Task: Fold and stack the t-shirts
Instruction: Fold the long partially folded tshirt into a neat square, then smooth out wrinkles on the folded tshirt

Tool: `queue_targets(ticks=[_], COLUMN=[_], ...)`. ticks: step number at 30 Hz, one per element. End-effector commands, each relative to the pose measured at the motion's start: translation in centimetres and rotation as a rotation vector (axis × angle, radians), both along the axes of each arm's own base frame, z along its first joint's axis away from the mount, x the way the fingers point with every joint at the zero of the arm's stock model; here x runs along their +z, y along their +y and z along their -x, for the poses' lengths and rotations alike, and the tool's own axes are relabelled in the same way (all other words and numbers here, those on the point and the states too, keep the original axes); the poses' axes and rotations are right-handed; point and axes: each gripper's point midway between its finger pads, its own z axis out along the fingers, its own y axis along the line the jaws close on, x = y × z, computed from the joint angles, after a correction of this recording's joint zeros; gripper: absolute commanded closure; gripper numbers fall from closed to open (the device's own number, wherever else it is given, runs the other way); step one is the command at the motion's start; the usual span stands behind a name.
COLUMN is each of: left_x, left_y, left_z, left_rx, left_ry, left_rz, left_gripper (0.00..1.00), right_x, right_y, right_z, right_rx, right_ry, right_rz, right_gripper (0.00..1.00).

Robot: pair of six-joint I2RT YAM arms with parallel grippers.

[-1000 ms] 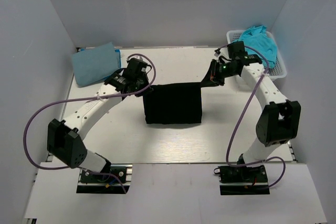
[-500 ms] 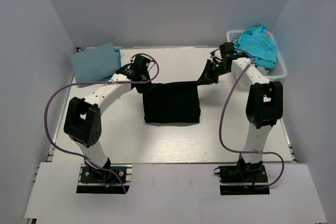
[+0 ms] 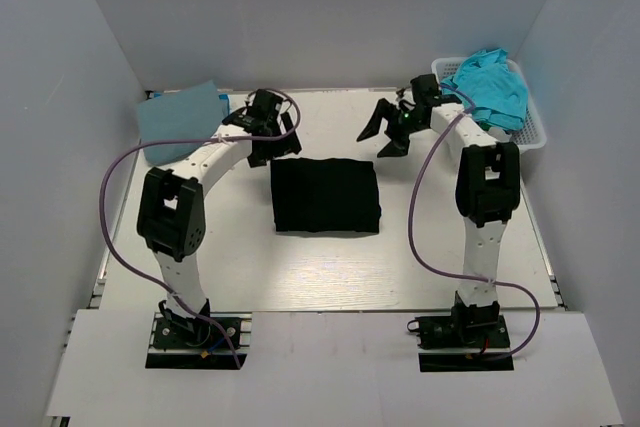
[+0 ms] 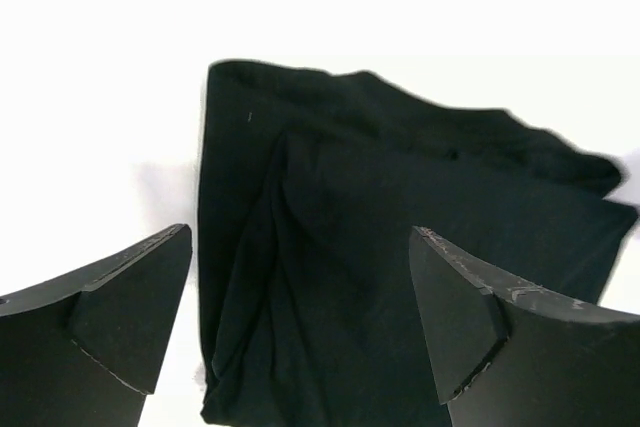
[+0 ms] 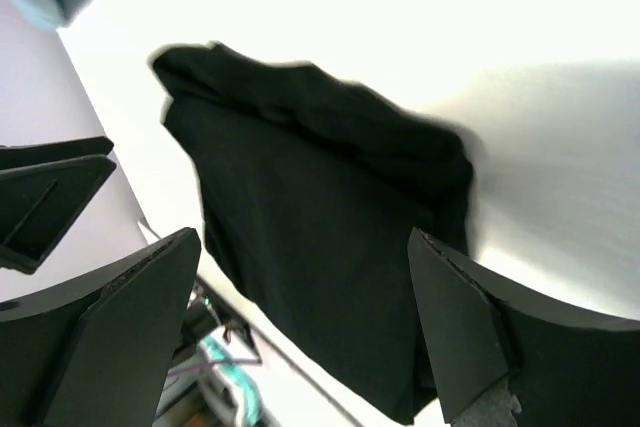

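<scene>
The black t-shirt lies folded into a flat rectangle in the middle of the table, and nothing holds it. My left gripper hangs open just beyond the shirt's far left corner. My right gripper hangs open beyond its far right corner. In the left wrist view the black t-shirt lies below the open left gripper. The right wrist view shows the same black cloth under the open right gripper. A folded light blue t-shirt lies at the back left. A turquoise t-shirt is heaped in the basket.
A white slotted basket stands at the back right corner against the right wall. Grey walls close in the table on the left, the back and the right. Both arms reach far out over the back half of the table.
Both grippers have opened and let go of the black t-shirt's far edge. That edge has dropped, so the shirt now lies flat. Both arms have stretched further toward the back.
</scene>
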Motion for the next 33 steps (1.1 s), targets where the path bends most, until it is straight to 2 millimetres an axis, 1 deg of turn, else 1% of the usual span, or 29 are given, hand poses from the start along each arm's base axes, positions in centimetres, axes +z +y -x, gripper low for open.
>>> queue_targets(ticks=[1, 3, 4, 5, 6, 7, 8, 9, 10, 12, 13, 14, 15, 16, 17, 19, 20, 21, 22, 23, 24, 25, 26, 27, 28, 29, 31, 32, 33], left_x=[6.3, 7.8, 8.5, 8.3, 8.1, 7.4, 7.4, 7.1, 6.3, 6.1, 5.1, 5.2, 5.0, 3.2, 2.5, 0.7, -0.7, -1.9, -2.8, -3.5, -5.2, -5.8, -5.9, -6.5, -7.2, -7.3, -7.9, -7.7, -6.2], left_y=[0.2, -0.5, -2.1, -2.5, -3.7, -3.9, -4.5, -5.3, -5.6, -6.7, -6.9, -7.4, -7.5, -7.5, -7.5, -7.4, -7.3, -6.6, -6.3, -5.3, -4.6, -4.3, -4.0, -3.9, -3.2, -2.8, -2.1, -2.0, -2.4], left_z=[-2.2, -2.4, -2.2, -1.7, -1.1, -0.7, -0.3, 0.4, 1.1, 1.3, 1.9, 1.6, 1.7, 1.7, 1.7, 1.8, 2.1, 2.1, 2.2, 1.6, 2.3, 2.4, 2.3, 2.4, 2.4, 2.1, 2.7, 2.6, 1.6], left_rx=[-0.009, -0.039, -0.103, -0.125, -0.164, -0.196, -0.215, -0.251, -0.271, -0.317, -0.331, -0.333, -0.339, -0.334, -0.324, -0.325, -0.311, -0.29, -0.27, -0.233, -0.203, -0.193, -0.182, -0.18, -0.16, -0.146, -0.129, -0.123, -0.126], left_ry=[-0.148, -0.188, -0.212, -0.208, -0.196, -0.185, -0.181, -0.155, -0.125, -0.135, -0.117, -0.137, -0.137, -0.104, -0.085, -0.043, -0.007, 0.009, 0.029, 0.023, 0.075, 0.09, 0.084, 0.097, 0.115, 0.107, 0.141, 0.142, 0.111], left_rz=[0.019, 0.057, 0.11, 0.134, 0.164, 0.162, 0.173, 0.21, 0.228, 0.285, 0.3, 0.326, 0.334, 0.325, 0.327, 0.334, 0.331, 0.318, 0.308, 0.271, 0.242, 0.225, 0.21, 0.205, 0.187, 0.166, 0.133, 0.123, 0.133], left_gripper=[0.0, 0.0, 0.0, 0.0, 0.0, 0.0, 0.0, 0.0, 0.0, 0.0, 0.0, 0.0, 0.0, 0.0, 0.0, 0.0, 0.0, 0.0, 0.0, 0.0, 0.0, 0.0, 0.0, 0.0, 0.0, 0.0, 0.0, 0.0, 0.0], right_x=[6.1, 7.2, 7.5, 9.3, 8.3, 8.2, 9.1, 8.5, 8.2, 8.1, 7.5, 7.5, 6.0, 5.7, 3.9, 2.6, 1.1, -0.3, -1.1, -2.3, -3.9, -5.1, -5.6, -6.8, -7.4, -7.8, -8.0, -7.7, -6.5], right_y=[0.5, 0.9, 1.0, 1.0, 1.4, 1.9, 1.7, 1.8, 2.2, 2.5, 3.1, 3.6, 3.8, 4.2, 4.6, 4.7, 4.6, 4.8, 4.4, 4.4, 3.8, 3.7, 3.4, 3.1, 3.1, 3.1, 3.1, 3.1, 3.7], right_z=[-2.4, -1.7, -1.3, -0.7, 0.3, 0.9, 1.9, 2.3, 3.3, 4.2, 4.7, 4.8, 5.4, 5.2, 5.0, 4.4, 4.0, 3.9, 3.1, 3.0, 2.6, 2.7, 2.4, 2.4, 2.4, 2.5, 2.2, 2.3, 2.0], right_rx=[0.002, 0.021, 0.027, 0.042, 0.066, 0.087, 0.092, 0.1, 0.114, 0.128, 0.145, 0.156, 0.159, 0.168, 0.17, 0.167, 0.157, 0.155, 0.13, 0.116, 0.092, 0.091, 0.08, 0.076, 0.079, 0.083, 0.089, 0.095, 0.107], right_ry=[-0.206, -0.242, -0.25, -0.293, -0.272, -0.283, -0.303, -0.315, -0.314, -0.33, -0.325, -0.328, -0.289, -0.301, -0.272, -0.272, -0.247, -0.217, -0.224, -0.203, -0.187, -0.165, -0.164, -0.143, -0.13, -0.126, -0.131, -0.128, -0.149], right_rz=[-0.024, -0.018, -0.018, -0.028, -0.044, -0.044, -0.046, -0.042, -0.042, -0.056, -0.08, -0.108, -0.116, -0.127, -0.122, -0.105, -0.096, -0.09, -0.065, -0.042, -0.006, 0.01, 0.032, 0.049, 0.053, 0.063, 0.068, 0.071, 0.05], right_gripper=[0.1, 0.1, 0.1, 0.1, 0.1, 0.1, 0.1, 0.1, 0.1, 0.1, 0.1, 0.1, 0.1, 0.1, 0.1, 0.1, 0.1, 0.1, 0.1, 0.1, 0.1, 0.1, 0.1, 0.1, 0.1, 0.1, 0.1, 0.1, 0.1])
